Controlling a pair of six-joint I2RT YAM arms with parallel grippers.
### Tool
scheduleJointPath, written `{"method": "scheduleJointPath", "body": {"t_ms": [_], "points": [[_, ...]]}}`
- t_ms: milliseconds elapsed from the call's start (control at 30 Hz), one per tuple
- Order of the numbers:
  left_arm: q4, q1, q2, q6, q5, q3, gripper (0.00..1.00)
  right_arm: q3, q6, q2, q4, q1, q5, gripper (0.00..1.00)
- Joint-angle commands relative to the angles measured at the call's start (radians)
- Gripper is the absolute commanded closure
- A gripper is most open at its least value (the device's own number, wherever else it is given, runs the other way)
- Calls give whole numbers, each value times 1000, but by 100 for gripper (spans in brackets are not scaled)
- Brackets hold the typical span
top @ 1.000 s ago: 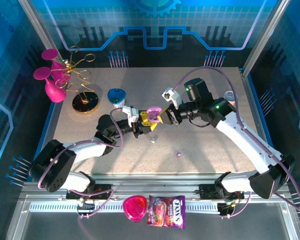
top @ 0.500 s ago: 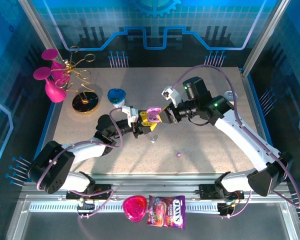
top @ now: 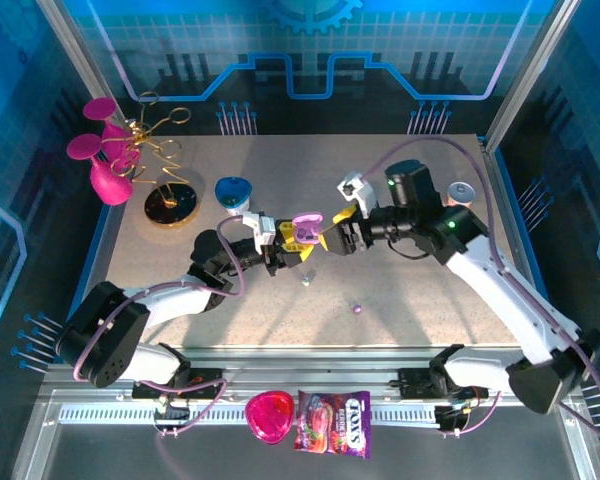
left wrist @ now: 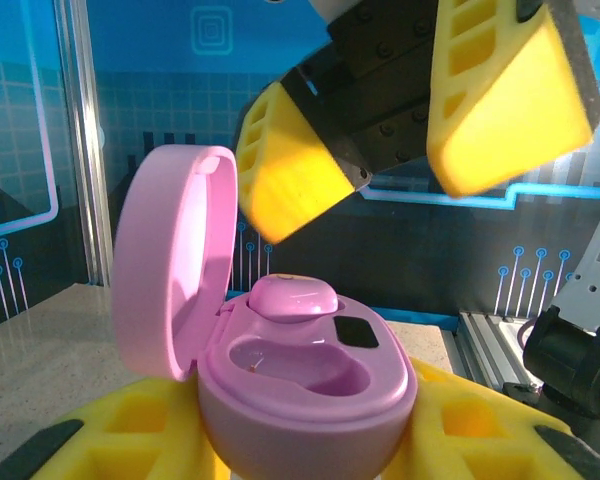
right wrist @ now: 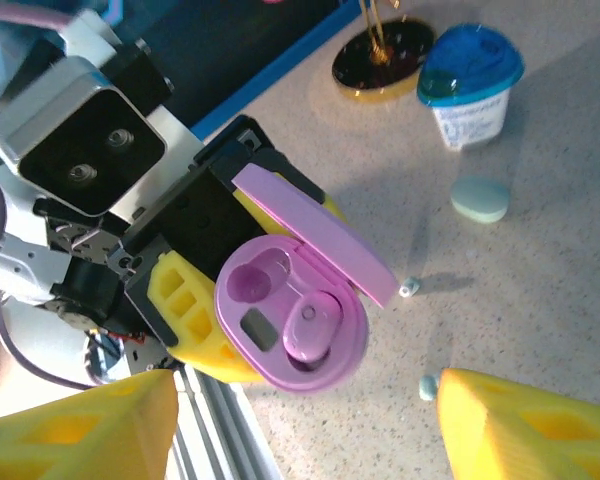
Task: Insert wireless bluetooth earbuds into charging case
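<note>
I clamp the lilac case [left wrist: 300, 400] in left gripper [top: 285, 250] jaws; right gripper [left wrist: 380, 140] jaws apart, best lifted straight off the socketed earbud [left wrist: 292, 298].

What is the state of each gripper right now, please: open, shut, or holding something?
Left gripper: shut on the open lilac charging case.
Right gripper: open, holding nothing.

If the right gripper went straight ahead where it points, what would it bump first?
Most likely the open lilac case gripped by the left gripper, straight ahead of the open right gripper, though depth is unclear.
</note>
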Motion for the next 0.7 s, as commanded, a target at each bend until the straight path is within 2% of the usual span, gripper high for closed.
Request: {"method": "scheduleJointPath", "body": {"t_ms": [0, 167, 300, 433, 567, 667], "points": [[56, 2, -27, 18, 13, -20, 66, -96, 67, -89, 83, -63, 0, 29], [41, 7, -55, 23, 17, -24, 66, -181, 90, -139, -51, -109, 165, 29], [29, 7, -73, 23, 19, -18, 66, -243, 117, -111, -176, -102, 313, 30], [16, 7, -91, 25, 20, -14, 66, -327, 169, -54, -224, -65, 445, 31], [-12, 6, -111, 34, 23, -10, 66, -410, 267, -4, -189, 3, 453, 32], [-36, 7, -129, 45, 23, -13, 66, -507, 380, 18, -92, 58, 393, 34]]}}
